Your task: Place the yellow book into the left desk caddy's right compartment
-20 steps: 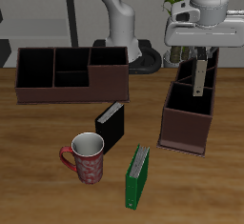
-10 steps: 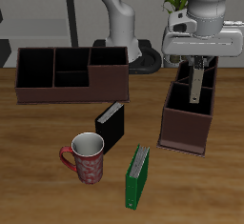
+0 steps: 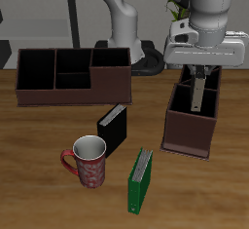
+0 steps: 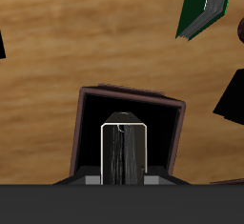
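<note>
My gripper (image 3: 199, 75) is shut on the yellow book (image 3: 198, 95), a thin olive-grey book that hangs upright below the fingers. Its lower part is inside the left desk caddy (image 3: 190, 133), a dark maroon-brown box with its short end toward the camera. In the wrist view the book (image 4: 124, 152) stands end-on between the fingers, over the dark inside of a caddy compartment (image 4: 91, 123). I cannot tell whether the book touches the caddy's floor.
A like caddy (image 3: 73, 77) lies with its long side to the camera at the back. A black book (image 3: 113, 129), a red patterned mug (image 3: 88, 161) and a green book (image 3: 142, 180) stand nearer the table's front edge.
My gripper has moved down with the yellow book, and the book has sunk deeper into the left desk caddy. Nothing else has moved.
</note>
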